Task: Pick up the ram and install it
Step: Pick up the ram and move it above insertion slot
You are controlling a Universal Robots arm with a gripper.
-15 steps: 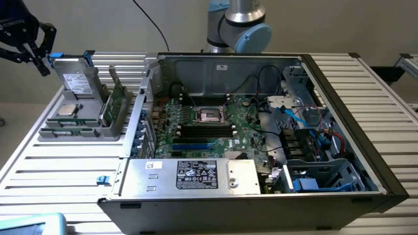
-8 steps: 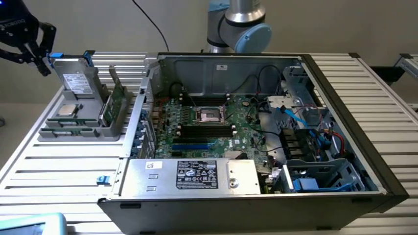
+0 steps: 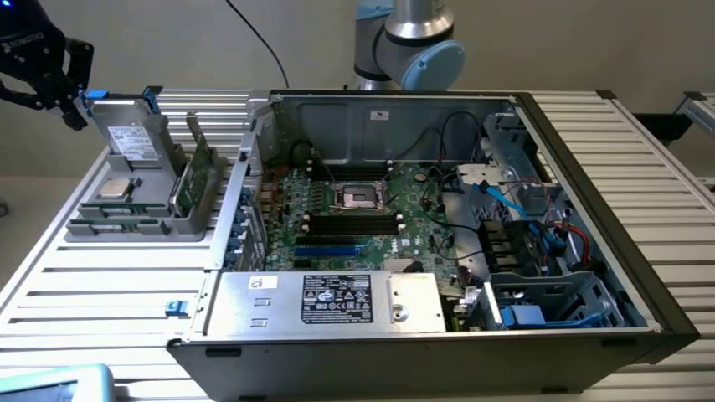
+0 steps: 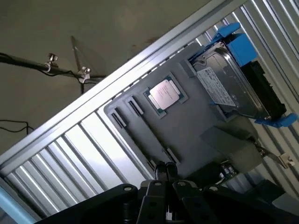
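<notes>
Pincer (image 4: 163, 168) pressed together, empty, near gray tray (image 4: 196, 116); ram (image 3: 182, 191) stands on edge along it.

silver arm (image 3: 416, 17), blue cap (image 3: 434, 65), seemingly black pincer (image 4: 163, 169)

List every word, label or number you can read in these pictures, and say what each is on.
"ROBOTIQ", first letters unclear: on the body of the gripper, seen in the exterior view.
Power supply label: black with white print, too small to read.
Hard drive label: white, blurred, unreadable.
Processor: markings on its metal lid too faint to read.
</notes>
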